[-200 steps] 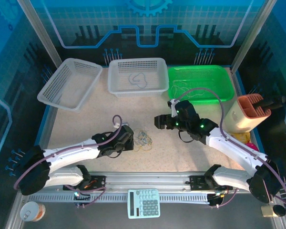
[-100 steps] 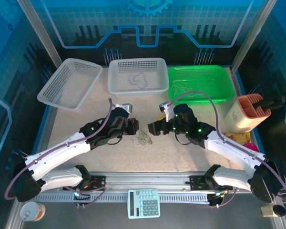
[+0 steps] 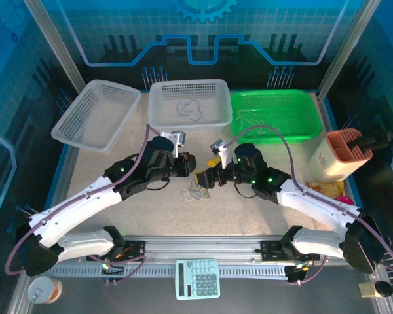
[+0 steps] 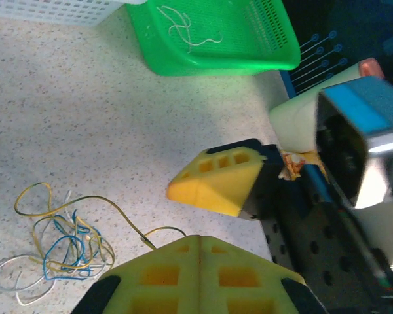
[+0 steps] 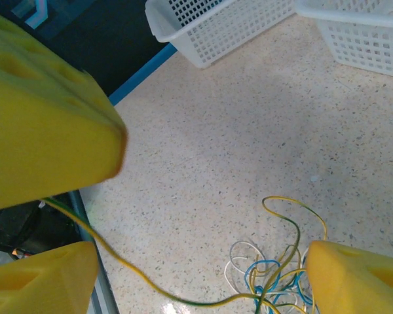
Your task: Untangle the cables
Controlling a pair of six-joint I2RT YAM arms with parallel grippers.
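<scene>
The middle white basket holds one dark cable and the green basket a pale cable, so sorting looks partly done. The left gripper is pinched shut on a yellow strand, and the right gripper gapes wide beside it. The blue, yellow and white tangle lies unsorted on the table between them.

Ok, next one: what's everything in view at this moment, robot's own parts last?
left white basket: one, white, back left
centre white basket: one, white, back centre
looped cable: one, colour unclear, in the centre white basket
green basket: one, green, back right
pale cables: a few, whitish, in the green basket
cable tangle: one, blue, yellow and white, table centre
holder: one, cream with salmon top, right edge
calculator: one, pale teal, near rail
can: one, near left corner
left end effector: shut, pinching a yellow strand of the tangle
right end effector: open, facing the left one above the tangle
</scene>
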